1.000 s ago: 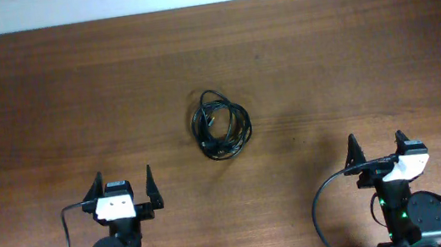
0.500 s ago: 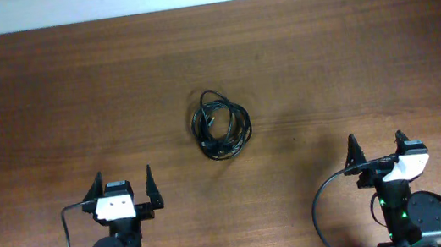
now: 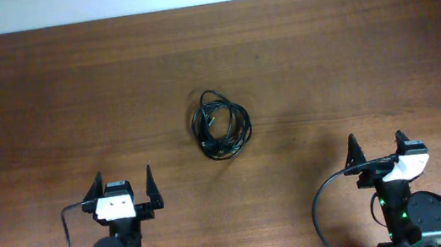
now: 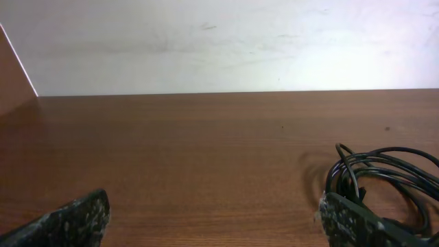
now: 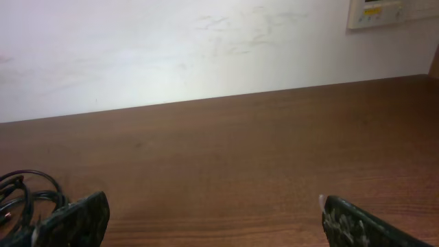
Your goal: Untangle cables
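Observation:
A tangled bundle of black cables [image 3: 221,125] lies coiled on the wooden table near its middle. It shows at the right edge of the left wrist view [image 4: 384,180] and at the lower left of the right wrist view [image 5: 24,199]. My left gripper [image 3: 121,184] is open and empty at the front left, well short of the bundle. My right gripper [image 3: 376,146] is open and empty at the front right, also apart from it. In the wrist views the left jaws [image 4: 212,223] and right jaws [image 5: 212,223] are spread wide with nothing between them.
The brown wooden table [image 3: 348,55] runs to a white wall at the back. A white wall panel [image 5: 384,12] shows at the top right of the right wrist view. Each arm's own cable trails at the front edge.

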You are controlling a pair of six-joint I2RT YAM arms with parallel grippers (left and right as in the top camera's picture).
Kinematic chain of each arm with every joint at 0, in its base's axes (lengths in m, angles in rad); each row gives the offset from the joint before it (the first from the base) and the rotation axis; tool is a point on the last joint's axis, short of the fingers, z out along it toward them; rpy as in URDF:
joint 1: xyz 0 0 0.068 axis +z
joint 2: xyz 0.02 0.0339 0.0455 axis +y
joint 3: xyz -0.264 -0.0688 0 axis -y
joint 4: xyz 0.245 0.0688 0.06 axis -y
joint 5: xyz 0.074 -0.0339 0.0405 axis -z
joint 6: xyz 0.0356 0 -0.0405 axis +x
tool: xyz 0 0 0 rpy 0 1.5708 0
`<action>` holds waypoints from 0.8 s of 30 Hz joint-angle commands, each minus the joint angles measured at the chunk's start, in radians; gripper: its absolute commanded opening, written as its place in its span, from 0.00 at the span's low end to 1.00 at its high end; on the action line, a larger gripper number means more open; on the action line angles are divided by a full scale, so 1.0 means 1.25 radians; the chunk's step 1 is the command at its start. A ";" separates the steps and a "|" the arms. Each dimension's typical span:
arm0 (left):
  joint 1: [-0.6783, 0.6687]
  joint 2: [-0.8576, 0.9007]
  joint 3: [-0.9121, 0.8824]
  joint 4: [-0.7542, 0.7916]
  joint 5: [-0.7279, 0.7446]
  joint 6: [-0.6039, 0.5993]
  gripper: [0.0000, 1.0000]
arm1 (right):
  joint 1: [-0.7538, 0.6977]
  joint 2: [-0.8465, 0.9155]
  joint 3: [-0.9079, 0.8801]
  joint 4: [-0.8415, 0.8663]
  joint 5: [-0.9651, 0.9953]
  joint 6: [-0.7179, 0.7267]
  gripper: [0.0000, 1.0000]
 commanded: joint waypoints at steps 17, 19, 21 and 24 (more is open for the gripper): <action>-0.003 -0.007 -0.002 -0.005 0.009 0.012 0.99 | 0.004 0.038 0.177 -0.233 -0.031 -0.060 0.98; -0.003 -0.007 -0.002 -0.005 0.009 0.013 0.99 | 0.004 0.049 0.187 -0.240 -0.049 -0.057 0.99; -0.003 -0.007 -0.002 -0.005 0.009 0.013 0.99 | 0.004 0.049 0.187 -0.242 -0.055 -0.057 0.98; -0.003 -0.007 -0.002 -0.005 0.009 0.013 0.99 | 0.004 0.049 0.187 -0.248 -0.065 -0.057 0.99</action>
